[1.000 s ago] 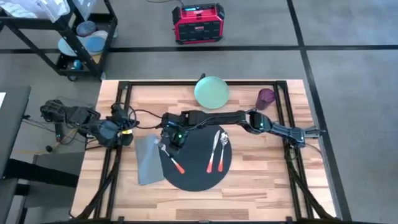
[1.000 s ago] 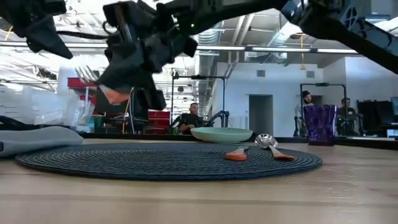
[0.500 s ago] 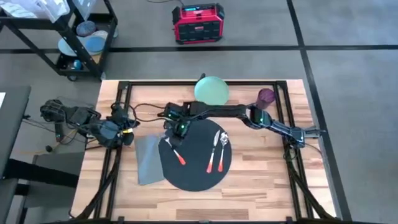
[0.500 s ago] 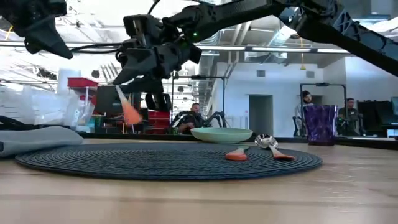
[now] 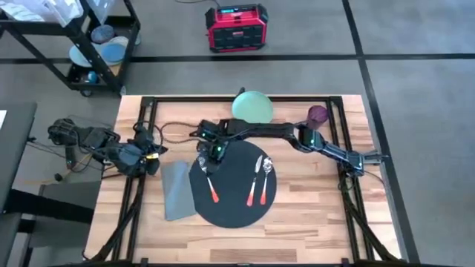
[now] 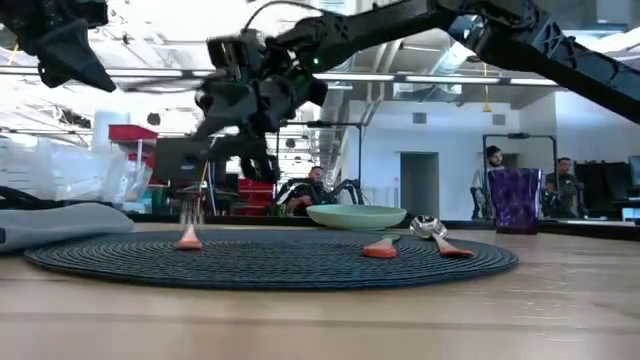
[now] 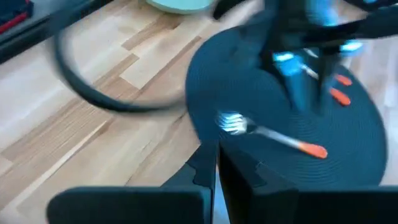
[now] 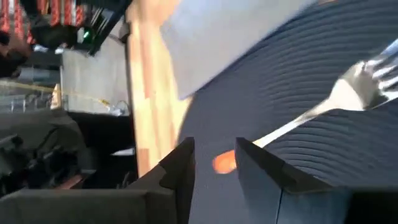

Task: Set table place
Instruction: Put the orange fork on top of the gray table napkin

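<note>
The round dark placemat (image 5: pixel 236 204) lies mid-table. An orange-handled fork (image 5: pixel 208 182) lies on its left part, tines toward the far edge; it also shows in the low view (image 6: pixel 188 232) and the right wrist view (image 8: pixel 323 106). My right gripper (image 5: pixel 211 153) hangs open above the fork's tine end, clear of it (image 6: pixel 240 150). The handle tip shows beyond the gap between its fingers (image 8: pixel 214 165). My left gripper (image 5: pixel 152 150) waits at the table's left edge, its fingers together (image 7: pixel 217 168).
A spoon (image 5: pixel 266 166) and another orange-handled utensil (image 5: pixel 252 191) lie on the mat's right part. A grey napkin (image 5: pixel 177 191) lies left of the mat. A pale green plate (image 5: pixel 252 109) and purple cup (image 5: pixel 318 116) stand at the far edge. A wire cart (image 5: pixel 89 37) stands beyond the table.
My right gripper has risen and drawn toward the far edge with the fork hanging handle-down. It has then let go. The fork has dropped and now lies flat on the left part of the placemat.
</note>
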Available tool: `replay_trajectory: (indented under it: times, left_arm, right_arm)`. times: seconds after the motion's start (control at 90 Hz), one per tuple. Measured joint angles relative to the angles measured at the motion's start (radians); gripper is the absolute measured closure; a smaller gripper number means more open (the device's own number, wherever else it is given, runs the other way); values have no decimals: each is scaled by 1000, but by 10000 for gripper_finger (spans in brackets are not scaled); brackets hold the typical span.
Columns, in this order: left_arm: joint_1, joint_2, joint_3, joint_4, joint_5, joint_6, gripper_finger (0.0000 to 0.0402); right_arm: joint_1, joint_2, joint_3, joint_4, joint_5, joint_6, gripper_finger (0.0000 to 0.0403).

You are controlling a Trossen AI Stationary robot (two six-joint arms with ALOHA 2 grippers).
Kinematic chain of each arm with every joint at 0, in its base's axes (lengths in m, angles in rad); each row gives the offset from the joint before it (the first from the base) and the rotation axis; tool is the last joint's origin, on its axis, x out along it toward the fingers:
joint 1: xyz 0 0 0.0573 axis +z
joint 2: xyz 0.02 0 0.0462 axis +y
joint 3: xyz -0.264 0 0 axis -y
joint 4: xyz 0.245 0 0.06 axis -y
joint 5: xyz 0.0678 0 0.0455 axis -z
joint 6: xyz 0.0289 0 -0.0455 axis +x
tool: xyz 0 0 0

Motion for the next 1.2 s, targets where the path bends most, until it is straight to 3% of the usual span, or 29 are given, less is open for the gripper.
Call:
replay_trajectory:
  times: [0.189,0.467,0.689,0.833,1.067,1.2]
  left_arm:
    - [0,64,2,356,117,287,401]
    - [0,448,4,528,403,648,401]
    - [50,714,118,365,712,903,401]
    - [93,825,245,185,724,1306,401]
    - [218,1007,405,161,756,1795,401]
    - [274,1124,470,149,779,1941,401]
  right_arm:
    - [-134,-39,0,-153,-79,-51,300]
    - [-428,-315,0,-401,-123,-248,300]
    - [-666,-603,2,-465,-48,-311,300]
    - [-746,-715,2,-469,-43,-330,300]
    - [-769,-775,1,-630,-40,-487,300]
    - [-769,-776,1,-724,-44,-575,300]
